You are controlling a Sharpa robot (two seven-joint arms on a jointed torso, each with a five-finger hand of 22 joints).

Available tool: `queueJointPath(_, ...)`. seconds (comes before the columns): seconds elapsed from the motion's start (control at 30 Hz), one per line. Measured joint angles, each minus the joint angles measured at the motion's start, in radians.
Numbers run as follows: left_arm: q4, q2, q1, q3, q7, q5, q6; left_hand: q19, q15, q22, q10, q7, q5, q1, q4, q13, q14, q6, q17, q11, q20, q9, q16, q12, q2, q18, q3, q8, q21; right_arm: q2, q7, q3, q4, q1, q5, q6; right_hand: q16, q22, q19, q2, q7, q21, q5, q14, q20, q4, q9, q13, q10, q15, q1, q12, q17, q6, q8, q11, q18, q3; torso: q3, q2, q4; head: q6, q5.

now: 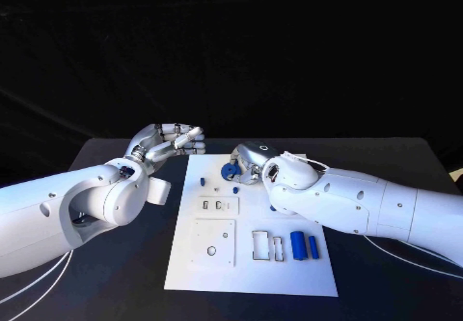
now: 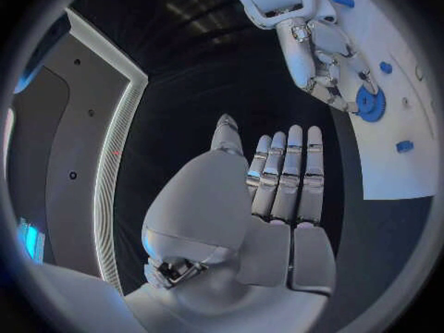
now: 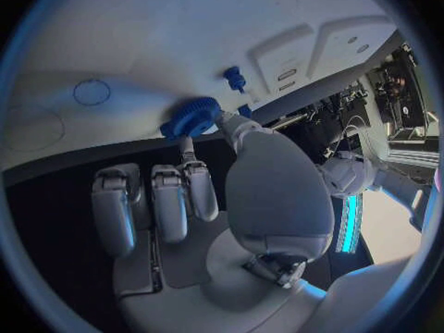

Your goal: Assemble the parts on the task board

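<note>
Near the task board's [image 1: 251,281] far edge, the right hand [image 1: 253,160] pinched a blue gear [image 3: 189,117]; the left hand [image 1: 169,144] hovered empty, fingers straight.

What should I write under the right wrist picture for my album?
The right hand pinches a blue gear at the white board.

One task board [image 1: 193,267], one gear [image 1: 231,172], two blue cylinders [image 1: 305,246].

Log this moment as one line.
right hand: fingers pinch blue gear at task board far end | left hand: holds nothing, raised beside board
</note>
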Motion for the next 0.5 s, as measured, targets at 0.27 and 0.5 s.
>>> queueJointPath(0.27, 0.000, 0.000, 0.000, 0.000, -0.001, 0.000, 0.000, 0.000, 0.000, 0.000, 0.000, 0.000, 0.000, 0.000, 0.000, 0.000, 0.000, 0.000, 0.000, 0.000, 0.000, 0.000, 0.000, 0.000, 0.000, 0.000, 0.000, 0.000, 0.000, -0.001, 0.001, 0.001, -0.001, 0.002, 0.003, 0.012, 0.000, 0.000, -0.004, 0.007, 0.002, 0.000, 0.000, 0.000, 0.004, 0.013, -0.003, 0.000, 0.000, 0.000, -0.007, 0.000, 0.000, -0.005, 0.000, 0.000, 0.000, -0.013, 0.0000, 0.000, -0.0002, -0.002, 0.000)
queueJointPath(0.5, 0.000, -0.001, 0.000, 0.000, -0.001, 0.000, 0.000, 0.000, 0.000, 0.000, 0.000, 0.000, 0.000, 0.000, 0.000, 0.000, 0.000, 0.000, 0.002, 0.000, 0.000, 0.001, -0.005, 0.000, 0.008, 0.000, -0.006, 0.000, 0.000, -0.007, 0.002, 0.001, 0.003, 0.003, 0.006, 0.015, 0.000, 0.000, -0.004, 0.011, -0.002, 0.000, 0.004, 0.000, 0.003, 0.013, -0.007, 0.000, 0.000, 0.000, -0.011, 0.000, 0.000, -0.008, -0.002, 0.000, 0.000, -0.013, 0.0001, 0.000, -0.0001, -0.004, -0.002)
